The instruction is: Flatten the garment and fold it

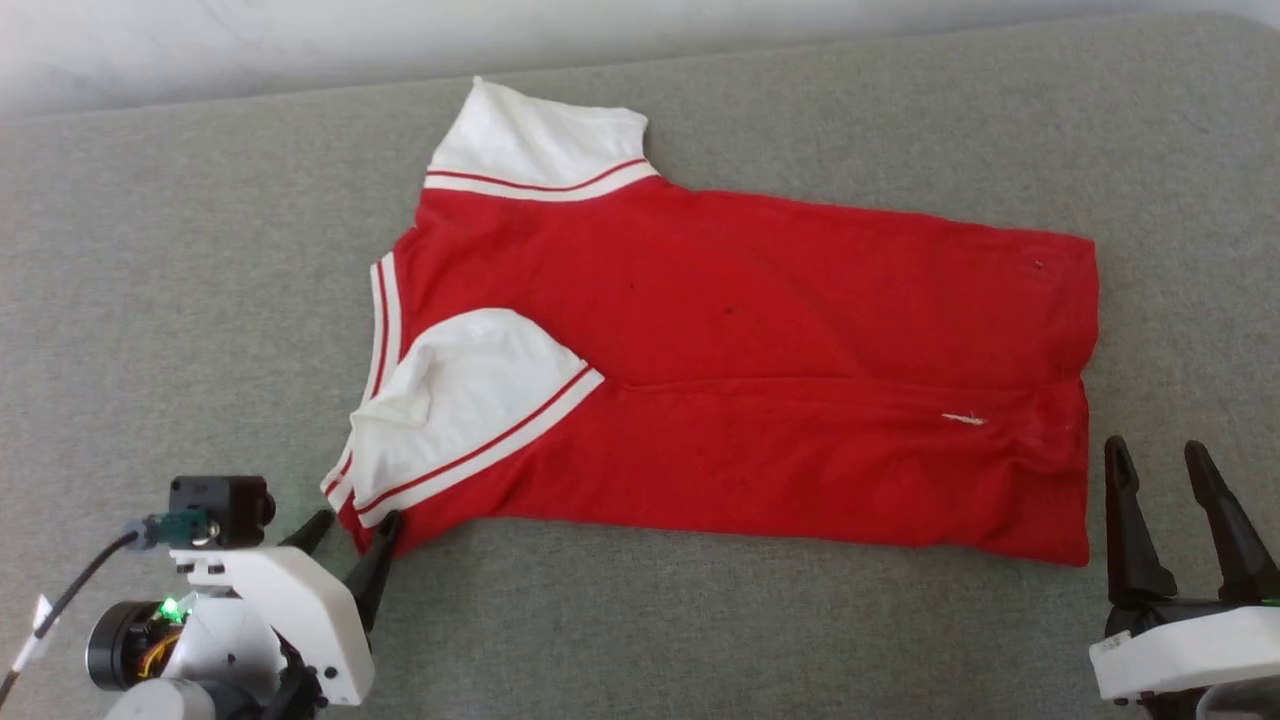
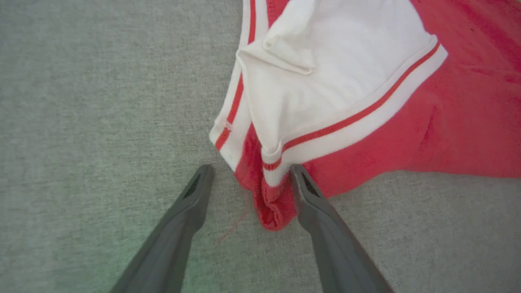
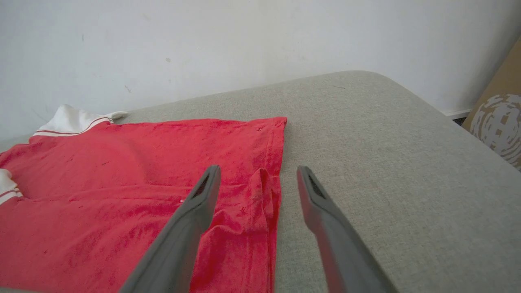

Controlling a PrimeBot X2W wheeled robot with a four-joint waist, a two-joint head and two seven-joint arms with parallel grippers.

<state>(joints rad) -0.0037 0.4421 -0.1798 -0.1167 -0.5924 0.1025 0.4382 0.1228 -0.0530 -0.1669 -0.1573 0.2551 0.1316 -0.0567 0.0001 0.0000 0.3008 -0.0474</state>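
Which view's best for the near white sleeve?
Left wrist view: the sleeve is close up, its creases and fold clear. Head view has it whole but small; right wrist view catches a sliver at its left edge.

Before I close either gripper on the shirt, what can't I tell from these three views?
Head view: underside of the garment, pressed against the grey cushion.
Head view: white fleck near the hem, too small to identify.
Left wrist view: whether the left gripper touches the bunched red corner between its fingers; too close to judge.
Right wrist view: hem partly behind the right gripper; brown object cut off by the right edge.
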